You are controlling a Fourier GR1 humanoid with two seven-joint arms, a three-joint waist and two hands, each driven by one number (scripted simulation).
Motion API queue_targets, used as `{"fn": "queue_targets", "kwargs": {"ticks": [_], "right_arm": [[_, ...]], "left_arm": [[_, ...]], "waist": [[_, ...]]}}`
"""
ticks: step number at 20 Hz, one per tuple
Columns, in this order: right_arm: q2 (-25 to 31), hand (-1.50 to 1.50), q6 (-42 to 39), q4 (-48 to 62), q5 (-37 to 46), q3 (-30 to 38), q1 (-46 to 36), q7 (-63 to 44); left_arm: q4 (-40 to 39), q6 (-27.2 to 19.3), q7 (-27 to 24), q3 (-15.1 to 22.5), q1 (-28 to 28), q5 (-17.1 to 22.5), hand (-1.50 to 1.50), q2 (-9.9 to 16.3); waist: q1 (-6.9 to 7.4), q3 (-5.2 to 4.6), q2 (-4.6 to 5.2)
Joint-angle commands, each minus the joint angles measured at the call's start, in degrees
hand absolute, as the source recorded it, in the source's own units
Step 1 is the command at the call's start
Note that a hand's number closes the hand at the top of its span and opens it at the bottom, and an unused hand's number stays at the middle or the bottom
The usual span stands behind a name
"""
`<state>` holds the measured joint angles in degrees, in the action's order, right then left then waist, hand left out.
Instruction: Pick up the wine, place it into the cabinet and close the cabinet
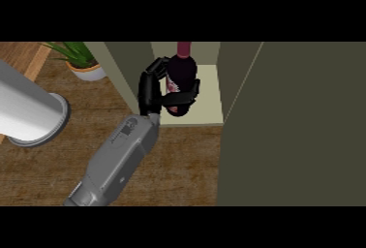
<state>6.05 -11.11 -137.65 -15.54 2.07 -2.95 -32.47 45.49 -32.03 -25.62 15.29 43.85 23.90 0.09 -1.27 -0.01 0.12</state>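
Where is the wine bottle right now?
In the head view, the wine bottle sits at upper centre, inside the open cabinet, gripped by the hand, right of the potted plant.

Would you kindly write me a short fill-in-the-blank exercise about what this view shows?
1. The robot hand is curled round a dark ____ bottle.
2. The bottle is over the pale shelf inside the open ____.
3. A potted ____ stands on the wooden counter, left of the cabinet.
4. The big grey and white cylinder lies at the view's ____ edge.

Missing words: wine; cabinet; plant; left
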Motion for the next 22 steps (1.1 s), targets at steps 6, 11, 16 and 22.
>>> {"fn": "queue_targets", "kwargs": {"ticks": [6, 11, 16, 22], "right_arm": [[0.2, -1.5, -2.7, -2.3, -4.1, 1.3, 2.7, 1.9], [-1.0, -1.5, -0.3, -6.2, -2.7, -1.0, 3.1, -0.4], [0.5, -1.5, 1.9, -7.4, -3.3, -1.7, -1.8, -5.1], [0.6, -1.5, 2.4, -3.3, -3.2, 0.3, -3.8, -3.8]], "left_arm": [[-12.8, -2.0, -7.3, -2.6, 9.4, 2.0, 1.5, -0.1], [-17.7, -1.9, -10.0, -7.0, 13.7, 0.0, 1.5, -0.1], [-23.6, -0.1, -13.5, -8.0, 15.4, 2.6, 1.5, -0.1], [-28.1, 3.4, -13.3, -14.0, 17.1, 4.2, 1.5, 0.6]], "waist": [[-0.75, 0.01, 0.26], [-0.65, -0.01, 0.22], [-1.48, -0.06, 0.46], [-0.79, -0.04, 0.51]]}}
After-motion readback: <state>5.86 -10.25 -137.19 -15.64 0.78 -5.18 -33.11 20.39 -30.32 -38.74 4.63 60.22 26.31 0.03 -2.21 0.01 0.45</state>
